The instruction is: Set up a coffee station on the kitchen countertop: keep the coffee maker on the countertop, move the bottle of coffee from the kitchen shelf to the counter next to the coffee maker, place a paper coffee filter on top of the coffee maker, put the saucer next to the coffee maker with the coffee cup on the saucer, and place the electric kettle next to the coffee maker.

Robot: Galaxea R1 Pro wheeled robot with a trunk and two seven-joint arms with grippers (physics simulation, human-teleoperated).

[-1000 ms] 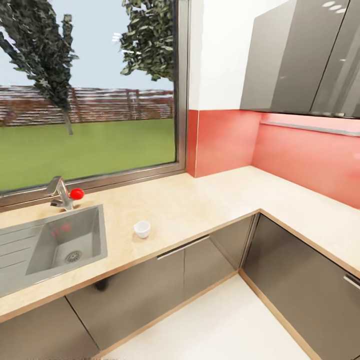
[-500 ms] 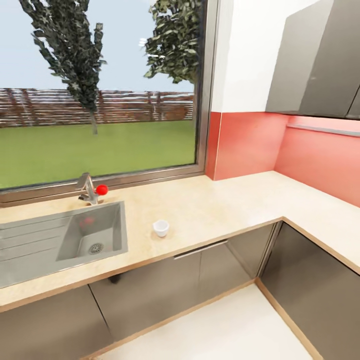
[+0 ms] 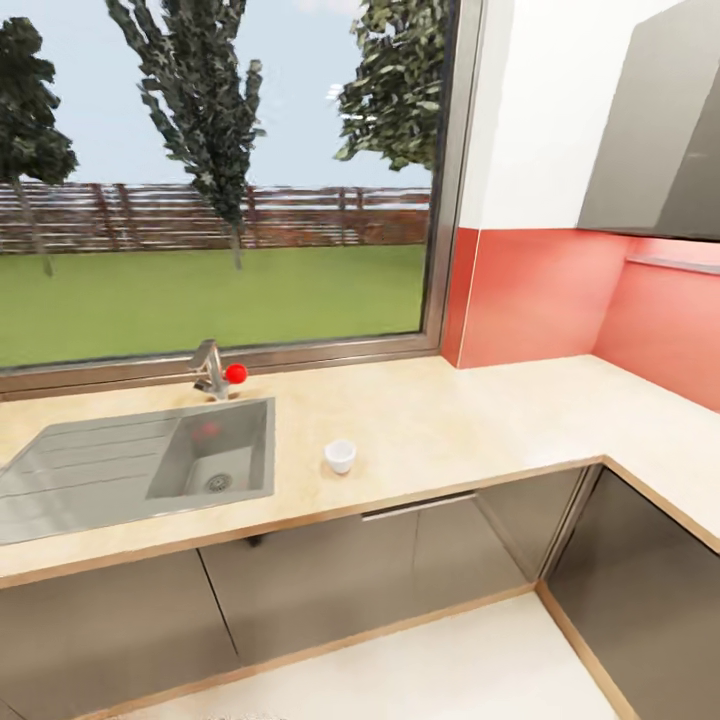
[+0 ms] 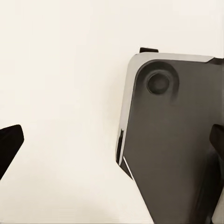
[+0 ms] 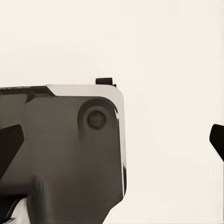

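Robot is in transit; arms are down, both wrist cameras look at pale floor and the robot's own dark-grey base plate.

Left gripper: dark fingertips sit at opposite edges of the left wrist view with bare floor between them, so the jaws are spread and hold nothing. Right gripper: same arrangement, tips wide apart, nothing between them.

Task item in sight: the coffee cup, upright on the kitchen countertop, near the front edge and a little to the right of the sink. It stands alone, not on a saucer. Coffee maker, kettle, bottle, filter and saucer cannot be located from here.

Judgement on the step: likely an approach to the cup, or a search for the rest of the set. To do it well, the base should square up to the cabinet fronts facing the cup before an arm is raised. The cup is small and light, so a slow, top-down or side pinch on the rim seems safest; a fast reach could knock it toward the sink basin.

Surface: light wood-grain worktop, L-shaped, turning a corner at the right. Steel sink with drainer and a faucet bearing a red knob.

Room: large window onto lawn, trees and fence; red backsplash, white wall, grey upper cabinet at right.
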